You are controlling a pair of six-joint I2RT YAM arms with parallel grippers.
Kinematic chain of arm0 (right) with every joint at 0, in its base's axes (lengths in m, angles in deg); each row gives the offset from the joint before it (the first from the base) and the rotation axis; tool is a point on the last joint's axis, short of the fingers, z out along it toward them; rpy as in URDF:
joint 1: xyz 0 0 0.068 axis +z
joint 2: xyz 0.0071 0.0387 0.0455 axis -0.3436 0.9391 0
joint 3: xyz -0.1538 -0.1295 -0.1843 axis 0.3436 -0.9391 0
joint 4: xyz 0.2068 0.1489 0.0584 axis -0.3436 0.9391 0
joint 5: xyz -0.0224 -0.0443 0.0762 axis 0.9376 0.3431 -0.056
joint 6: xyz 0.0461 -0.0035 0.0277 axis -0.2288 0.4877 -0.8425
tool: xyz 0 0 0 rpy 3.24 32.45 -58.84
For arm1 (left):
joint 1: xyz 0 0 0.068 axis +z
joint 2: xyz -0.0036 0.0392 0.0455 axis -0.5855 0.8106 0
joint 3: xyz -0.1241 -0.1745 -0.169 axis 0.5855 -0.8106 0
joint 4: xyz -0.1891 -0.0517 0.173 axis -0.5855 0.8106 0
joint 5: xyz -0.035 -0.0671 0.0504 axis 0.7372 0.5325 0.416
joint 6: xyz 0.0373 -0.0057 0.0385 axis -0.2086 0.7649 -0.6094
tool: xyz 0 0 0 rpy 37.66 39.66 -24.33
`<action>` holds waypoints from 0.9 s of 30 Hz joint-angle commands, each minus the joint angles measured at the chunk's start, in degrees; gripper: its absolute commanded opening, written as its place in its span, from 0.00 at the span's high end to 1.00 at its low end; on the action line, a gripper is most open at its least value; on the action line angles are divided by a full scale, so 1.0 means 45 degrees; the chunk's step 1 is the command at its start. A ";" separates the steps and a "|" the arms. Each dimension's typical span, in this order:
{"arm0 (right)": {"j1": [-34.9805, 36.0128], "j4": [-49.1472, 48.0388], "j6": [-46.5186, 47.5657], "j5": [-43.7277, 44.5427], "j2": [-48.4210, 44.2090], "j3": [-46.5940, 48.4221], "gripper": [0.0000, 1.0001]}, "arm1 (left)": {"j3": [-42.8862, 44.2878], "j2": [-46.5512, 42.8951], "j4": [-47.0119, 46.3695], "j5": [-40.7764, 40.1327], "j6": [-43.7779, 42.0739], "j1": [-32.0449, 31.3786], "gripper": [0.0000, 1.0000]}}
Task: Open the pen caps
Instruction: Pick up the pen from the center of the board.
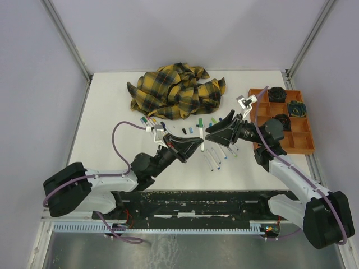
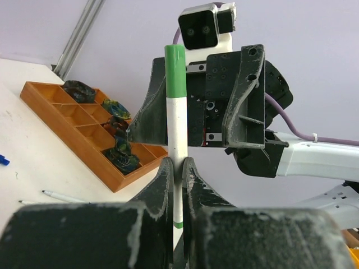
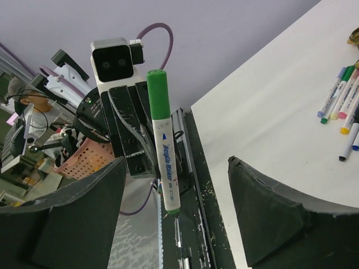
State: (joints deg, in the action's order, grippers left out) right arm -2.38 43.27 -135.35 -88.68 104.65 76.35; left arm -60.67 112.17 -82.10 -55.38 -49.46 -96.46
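closest to us, the two arms rise from their bases at the near edge of the table (image 1: 106,112) and lean toward each other over its middle. the left gripper (image 2: 178,168) has its fingers pressed in on a pen (image 2: 178,131). they pinch the white barrel low down, so the pen stands straight up out of the fingertips in the left wrist view. the green cap (image 2: 174,67) sits on the pen's free end, pointing toward the far side of the table. the right gripper (image 3: 176,162) faces it with its fingers spread wide. in the right wrist view we see the capped pen in the gap between the two fingers, touching neither, and we cannot tell how far in front of the fingertips it stands. on the table under and just beyond the grippers lie loose pens (image 1: 215,158), scattered at different angles. a few stubby loose caps (image 1: 199,122) lie a little farther out. beyond those, a yellow-and-black plaid cloth (image 1: 176,89) is bunched up near the far edge. to the right of it an orange tray (image 1: 300,147) holds dark objects (image 1: 296,108) in several of its compartments.
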 commanded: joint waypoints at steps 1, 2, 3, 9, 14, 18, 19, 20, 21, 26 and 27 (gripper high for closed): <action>0.0241 -0.0779 0.0212 0.0356 0.0003 0.0012 0.23 | 0.0775 0.0386 -0.1081 -0.0393 -0.0621 -0.0193 0.97; 0.0301 -0.0741 0.0310 0.0340 0.0012 0.0006 0.26 | 0.0841 0.0498 -0.1050 -0.0387 -0.0579 -0.0200 0.97; 0.0377 -0.0719 0.0398 0.0319 0.0011 0.0010 0.29 | 0.0910 0.0610 -0.1038 -0.0391 -0.0557 -0.0218 0.97; 0.0549 -0.0733 0.0561 0.0197 0.0023 0.0065 0.43 | 0.1261 0.1162 -0.1042 -0.0321 -0.0372 -0.0326 0.97; 0.0553 -0.0723 0.0559 0.0163 -0.0030 0.0115 0.50 | 0.1444 0.1345 -0.1037 -0.0278 -0.0319 -0.0395 0.97; 0.0574 -0.0677 0.0579 0.0105 -0.0034 0.0155 0.62 | 0.1464 0.1375 -0.1022 -0.0281 -0.0319 -0.0426 0.97; 0.0575 -0.0675 0.0575 0.0094 -0.0049 0.0163 0.65 | 0.1469 0.1389 -0.1018 -0.0276 -0.0320 -0.0434 0.97; 0.0565 -0.0674 0.0563 0.0066 -0.0055 0.0169 0.66 | 0.1452 0.1412 -0.1012 -0.0285 -0.0300 -0.0425 0.97; 0.0586 -0.0674 0.0556 0.0060 -0.0059 0.0177 0.69 | 0.1450 0.1430 -0.1016 -0.0291 -0.0288 -0.0434 0.97; 0.0581 -0.0687 0.0588 -0.0002 -0.0102 0.0187 0.82 | 0.1398 0.1453 -0.1004 -0.0286 -0.0222 -0.0455 0.97; 0.0586 -0.0678 0.0599 -0.0022 -0.0108 0.0199 0.84 | 0.1382 0.1455 -0.0998 -0.0259 -0.0205 -0.0455 0.97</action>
State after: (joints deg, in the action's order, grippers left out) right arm -0.11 42.92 -133.47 -88.09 104.89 76.33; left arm -56.13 118.40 -83.08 -55.62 -49.55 -98.08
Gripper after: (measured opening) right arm 0.218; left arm 0.062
